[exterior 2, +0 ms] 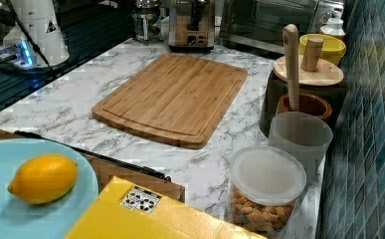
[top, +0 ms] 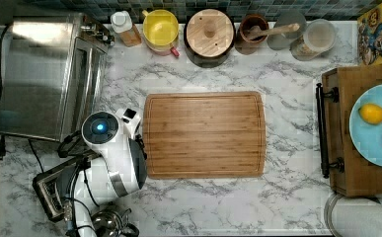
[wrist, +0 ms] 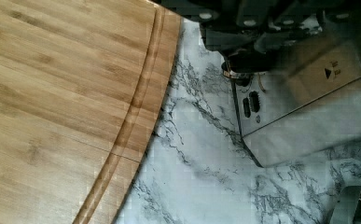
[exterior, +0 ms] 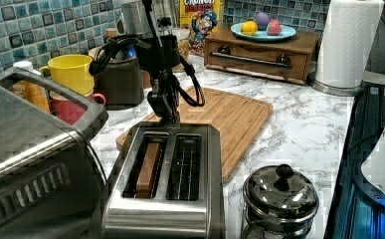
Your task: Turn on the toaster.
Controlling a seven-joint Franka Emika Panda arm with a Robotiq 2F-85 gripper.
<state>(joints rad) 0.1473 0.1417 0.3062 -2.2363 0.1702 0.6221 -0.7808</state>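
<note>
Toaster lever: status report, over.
Hand down at the toaster's far end, by the lever. Slice in one slot. Cutting board just behind; nothing blocking.

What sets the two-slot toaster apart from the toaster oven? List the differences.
The toaster is much smaller than the toaster oven. The toaster loads through two slots in its top, one holding a brown slice; the toaster oven has a front door with a bar handle. In the top view, the toaster sits askew and the toaster oven square. Both are shiny steel.

The small shiny steel two-slot toaster (exterior: 165, 189) stands upright on the marble worktop (exterior: 304, 124), a brown slice sitting in the left view's left slot.
</note>
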